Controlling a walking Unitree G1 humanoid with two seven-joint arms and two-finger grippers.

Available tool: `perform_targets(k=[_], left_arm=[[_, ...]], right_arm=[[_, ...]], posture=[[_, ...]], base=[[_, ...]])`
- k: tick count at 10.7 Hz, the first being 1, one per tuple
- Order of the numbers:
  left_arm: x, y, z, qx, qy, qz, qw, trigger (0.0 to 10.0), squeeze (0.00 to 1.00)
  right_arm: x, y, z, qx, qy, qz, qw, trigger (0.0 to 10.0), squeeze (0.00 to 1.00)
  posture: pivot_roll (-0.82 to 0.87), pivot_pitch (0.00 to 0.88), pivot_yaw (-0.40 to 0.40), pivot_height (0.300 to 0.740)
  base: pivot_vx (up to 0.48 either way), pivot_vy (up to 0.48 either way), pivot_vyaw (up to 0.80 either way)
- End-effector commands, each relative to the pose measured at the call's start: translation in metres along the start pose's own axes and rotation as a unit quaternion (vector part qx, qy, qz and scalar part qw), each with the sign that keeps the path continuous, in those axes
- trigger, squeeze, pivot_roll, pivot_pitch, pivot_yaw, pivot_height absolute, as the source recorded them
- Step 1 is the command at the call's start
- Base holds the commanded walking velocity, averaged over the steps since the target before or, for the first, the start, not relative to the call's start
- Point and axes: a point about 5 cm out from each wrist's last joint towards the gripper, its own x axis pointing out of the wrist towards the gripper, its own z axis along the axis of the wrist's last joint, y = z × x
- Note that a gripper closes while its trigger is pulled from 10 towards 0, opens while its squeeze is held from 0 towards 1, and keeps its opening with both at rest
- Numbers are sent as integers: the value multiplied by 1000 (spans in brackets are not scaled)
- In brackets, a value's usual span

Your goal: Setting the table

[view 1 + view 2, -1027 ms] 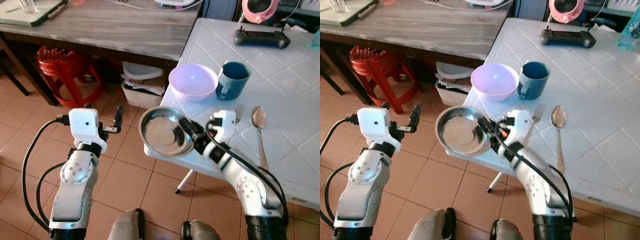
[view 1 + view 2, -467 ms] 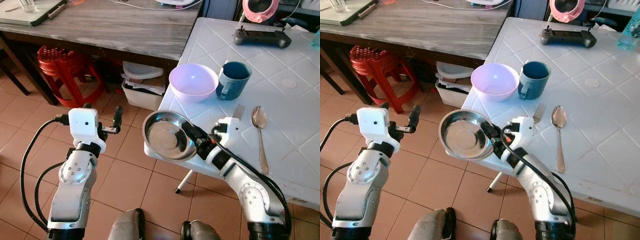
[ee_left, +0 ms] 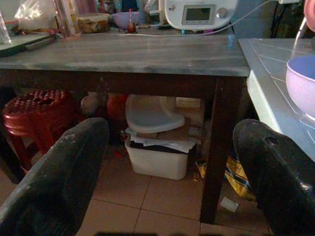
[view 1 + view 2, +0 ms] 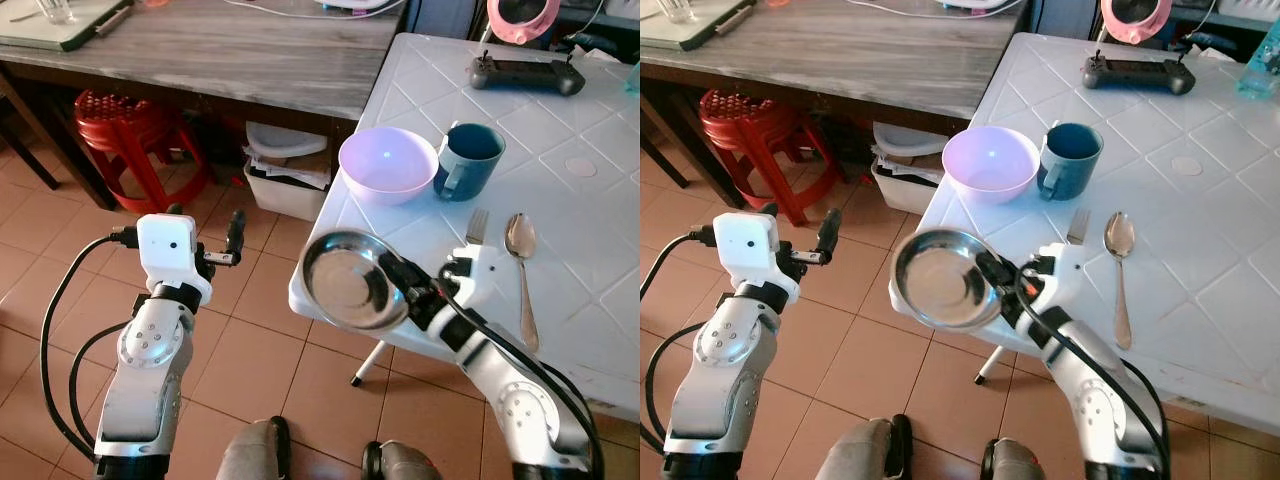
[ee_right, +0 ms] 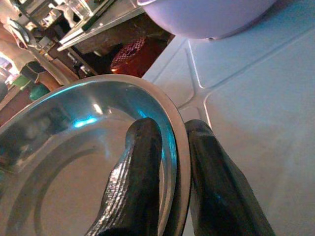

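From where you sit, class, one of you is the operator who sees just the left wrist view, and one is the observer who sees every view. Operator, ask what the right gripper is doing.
Observer: The right gripper pinches the rim of a steel plate.
Operator: Where is that plate?
Observer: At the white table's near corner, hanging partly over the floor.
Operator: What cutlery is there?
Observer: A fork and spoon lie beside the right arm.

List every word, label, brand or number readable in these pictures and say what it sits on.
None can be read.
White appliance on the wooden table: its display is too small and blurred to read.
Steel plate, purple bowl and blue mug: no lettering shows.
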Motion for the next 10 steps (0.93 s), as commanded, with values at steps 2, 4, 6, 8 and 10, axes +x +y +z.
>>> perform_targets(k=[2, 4, 6, 8, 10], left_arm=[[1, 2, 3, 6, -4, -2, 1000, 10000, 0], [-1, 4, 3, 6, -2, 3, 1000, 10000, 0], [-7, 4, -8, 0, 21, 15, 1000, 10000, 0], [-7, 4, -10, -4, 28, 25, 999, 10000, 0], [-13, 12, -28, -6, 53, 42, 998, 10000, 0]], right_arm=[[-4, -4, -1, -1, 7, -15, 1000, 10000, 0], [4, 4, 11, -20, -19, -15, 1000, 10000, 0], [12, 12, 18, -29, -48, -31, 998, 10000, 0], [20, 14, 13, -32, -41, -40, 998, 10000, 0], [26, 11, 4, -17, -31, -50, 998, 10000, 0]], posture=[[23, 140, 90, 740], [30, 139, 93, 740], [31, 127, 85, 740], [40, 146, 79, 740], [40, 149, 69, 740]], base=[[0, 0, 0], [0, 0, 0], [0, 208, 0], [0, 480, 0], [0, 480, 0]])
